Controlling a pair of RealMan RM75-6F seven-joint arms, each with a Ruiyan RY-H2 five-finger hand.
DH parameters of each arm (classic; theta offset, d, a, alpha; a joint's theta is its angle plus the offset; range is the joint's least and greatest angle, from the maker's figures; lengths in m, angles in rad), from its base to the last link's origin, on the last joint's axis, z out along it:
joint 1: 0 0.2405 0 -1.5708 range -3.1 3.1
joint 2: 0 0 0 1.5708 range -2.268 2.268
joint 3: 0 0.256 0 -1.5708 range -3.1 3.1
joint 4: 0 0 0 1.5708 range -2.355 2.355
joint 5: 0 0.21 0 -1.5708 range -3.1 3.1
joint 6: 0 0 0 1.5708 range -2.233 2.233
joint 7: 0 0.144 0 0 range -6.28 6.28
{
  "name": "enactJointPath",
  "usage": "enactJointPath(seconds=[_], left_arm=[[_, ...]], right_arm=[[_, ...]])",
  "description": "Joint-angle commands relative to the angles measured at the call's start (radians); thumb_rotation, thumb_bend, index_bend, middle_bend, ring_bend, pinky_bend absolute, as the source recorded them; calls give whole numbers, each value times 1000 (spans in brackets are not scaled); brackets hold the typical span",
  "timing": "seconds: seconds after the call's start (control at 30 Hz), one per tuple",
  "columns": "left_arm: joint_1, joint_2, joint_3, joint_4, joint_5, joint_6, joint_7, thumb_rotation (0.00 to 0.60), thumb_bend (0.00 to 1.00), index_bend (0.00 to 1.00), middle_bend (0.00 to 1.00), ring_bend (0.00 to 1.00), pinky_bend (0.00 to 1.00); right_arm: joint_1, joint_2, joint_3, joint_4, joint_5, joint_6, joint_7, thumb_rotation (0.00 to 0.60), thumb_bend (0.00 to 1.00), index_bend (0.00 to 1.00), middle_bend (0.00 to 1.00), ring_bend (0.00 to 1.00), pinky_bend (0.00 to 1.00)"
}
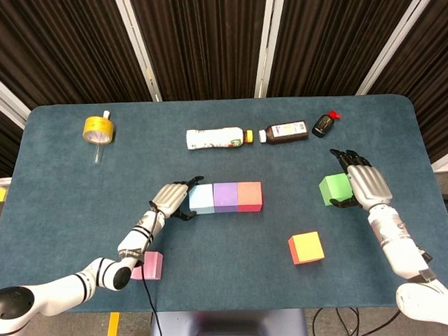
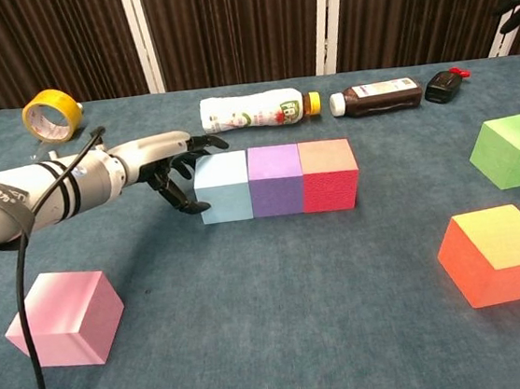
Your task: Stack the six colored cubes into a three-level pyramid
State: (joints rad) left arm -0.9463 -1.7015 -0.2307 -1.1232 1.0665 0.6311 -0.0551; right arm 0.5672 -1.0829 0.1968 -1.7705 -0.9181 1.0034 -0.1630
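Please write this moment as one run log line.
base row: done | left robot hand: open beside row | right robot hand: at green cube

Your head view looks steeply down from high above the near edge, taking in the whole table (image 1: 60, 160) up to the dark curtain (image 1: 204, 42) behind it. Your chest view sits lower, but well above the tabletop, angled down across it toward that same curtain, far closer to the surface. Both views share the row of cubes (image 1: 225, 198) (image 2: 275, 181), which sits mid-table in one and fills the center of the other.
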Motion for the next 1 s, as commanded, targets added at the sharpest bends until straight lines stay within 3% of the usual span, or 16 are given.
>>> enactJointPath(seconds=[0.03, 0.3, 0.47, 0.67, 1.0], left_arm=[[1, 5, 4, -5, -1, -2, 5, 600, 334, 27, 144, 149, 214], [18, 57, 36, -54, 5, 15, 63, 600, 333, 0, 39, 25, 182], [31, 93, 44, -77, 6, 63, 122, 600, 334, 0, 26, 5, 158], [-11, 66, 22, -17, -37, 37, 175, 600, 332, 0, 25, 0, 138], [-70, -3, -14, 71, -36, 5, 160, 600, 333, 0, 18, 0, 133]], right_arm=[[-1, 1, 0, 0, 0, 0, 1, 600, 261, 111, 211, 89, 230], [-4, 4, 1, -1, -6, -2, 8, 600, 262, 111, 211, 89, 230], [-7, 3, 0, 3, -12, -4, 18, 600, 261, 111, 211, 89, 230], [-10, 5, 1, 0, -16, -2, 21, 600, 261, 111, 211, 89, 230], [-22, 10, -1, -3, -16, 9, 24, 600, 262, 112, 211, 89, 230]])
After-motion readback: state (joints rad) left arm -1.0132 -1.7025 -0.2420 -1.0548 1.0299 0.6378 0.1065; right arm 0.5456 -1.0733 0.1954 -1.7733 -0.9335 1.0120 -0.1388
